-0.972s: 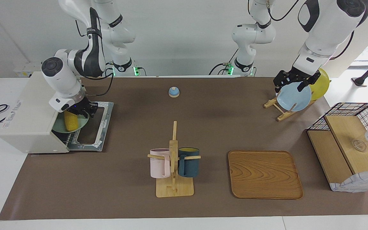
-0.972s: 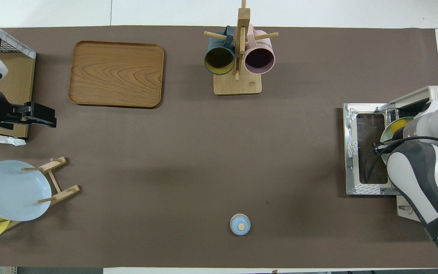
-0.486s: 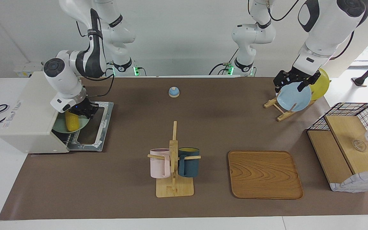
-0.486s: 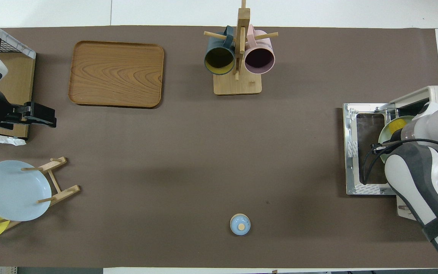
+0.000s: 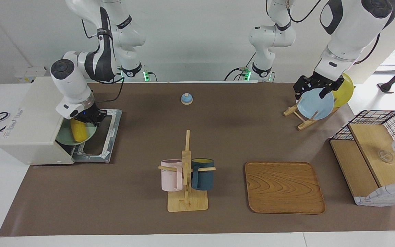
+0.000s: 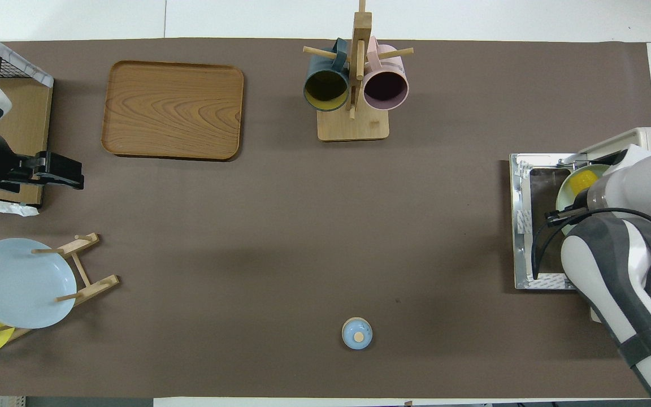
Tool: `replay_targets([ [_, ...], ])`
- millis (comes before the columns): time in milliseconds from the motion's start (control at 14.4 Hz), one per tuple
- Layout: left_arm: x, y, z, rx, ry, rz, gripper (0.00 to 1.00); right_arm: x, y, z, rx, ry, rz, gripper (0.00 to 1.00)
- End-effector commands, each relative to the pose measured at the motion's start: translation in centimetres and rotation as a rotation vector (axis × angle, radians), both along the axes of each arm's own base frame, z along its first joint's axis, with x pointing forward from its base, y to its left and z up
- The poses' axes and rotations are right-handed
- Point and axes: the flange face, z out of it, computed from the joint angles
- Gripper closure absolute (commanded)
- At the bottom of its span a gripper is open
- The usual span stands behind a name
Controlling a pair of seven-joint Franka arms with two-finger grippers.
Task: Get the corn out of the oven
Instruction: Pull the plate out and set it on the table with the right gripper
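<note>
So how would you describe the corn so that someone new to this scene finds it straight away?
Find the cream-white oven at the right arm's end of the table, its door folded down flat. In its mouth sits a pale green plate, and the corn lies on that plate just under the right pincer. It is the only long yellow cob; the other yellow thing is a round plate in the rack.

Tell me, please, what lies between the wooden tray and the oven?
The mug rack stands between the wooden tray and the oven, plainest in the overhead view.
</note>
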Motion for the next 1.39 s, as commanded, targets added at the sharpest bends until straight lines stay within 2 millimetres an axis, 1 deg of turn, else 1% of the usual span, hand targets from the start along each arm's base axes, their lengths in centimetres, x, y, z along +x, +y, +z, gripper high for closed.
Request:
replay_targets([
  [0,-0.4,0.5,-0.1,0.021,-0.001,-0.001,0.00,1.6,4.9,1.3,-0.014,0.009,0.071,1.00],
  [69,-0.4,0.5,-0.1,0.021,-0.001,-0.001,0.00,1.9,7.2,2.1,-0.019,0.012,0.067,1.00],
  [208,-0.4,0.5,-0.1,0.021,-0.001,-0.001,0.00,1.9,13.3,3.8,-0.041,0.026,0.015,1.00],
  [278,-0.4,0.5,-0.1,0.021,-0.001,-0.001,0.00,2.0,16.0,4.3,-0.057,0.032,-0.003,1.00],
  [347,-0.4,0.5,-0.1,0.021,-0.001,-0.001,0.00,2.0,19.8,4.3,-0.078,0.027,-0.005,1.00],
  [416,-0.4,0.5,-0.1,0.021,-0.001,-0.001,0.00,1.6,23.1,4.2,-0.086,0.015,-0.017,1.00],
  [486,-0.4,0.5,-0.1,0.021,-0.001,-0.001,0.00,1.4,25.6,3.9,-0.091,0.003,-0.031,1.00],
  [555,-0.4,0.5,-0.1,0.021,-0.001,0.000,0.00,0.9,28.6,4.1,-0.090,-0.012,-0.023,1.00],
  [625,-0.4,0.5,-0.1,0.021,-0.001,-0.001,0.00,0.6,30.8,3.9,-0.091,-0.020,-0.035,1.00],
  [694,-0.4,0.5,-0.1,0.021,-0.001,-0.001,0.00,0.4,33.5,3.9,-0.093,-0.029,-0.052,1.00],
  [763,-0.4,0.5,-0.1,0.021,-0.001,-0.001,0.00,0.4,37.5,3.4,-0.095,-0.038,-0.068,1.00],
  [902,-0.4,0.5,-0.1,0.021,-0.001,-0.001,0.00,0.1,44.9,1.1,-0.096,-0.054,-0.105,1.00],
  [972,-0.4,0.5,-0.1,0.021,-0.001,0.000,0.00,0.0,47.1,-0.3,-0.099,-0.061,-0.125,1.00],
  [1041,-0.4,0.5,-0.1,0.021,-0.001,-0.001,0.00,-0.1,47.9,-1.3,-0.092,-0.075,-0.139,1.00],
  [1249,-0.4,0.5,-0.1,0.021,-0.001,-0.001,0.00,-1.8,49.5,-3.7,-0.048,-0.100,-0.131,1.00],
  [1319,-0.4,0.5,-0.1,0.021,-0.001,-0.001,0.00,-2.5,49.0,-5.0,-0.052,-0.094,-0.128,1.00],
])
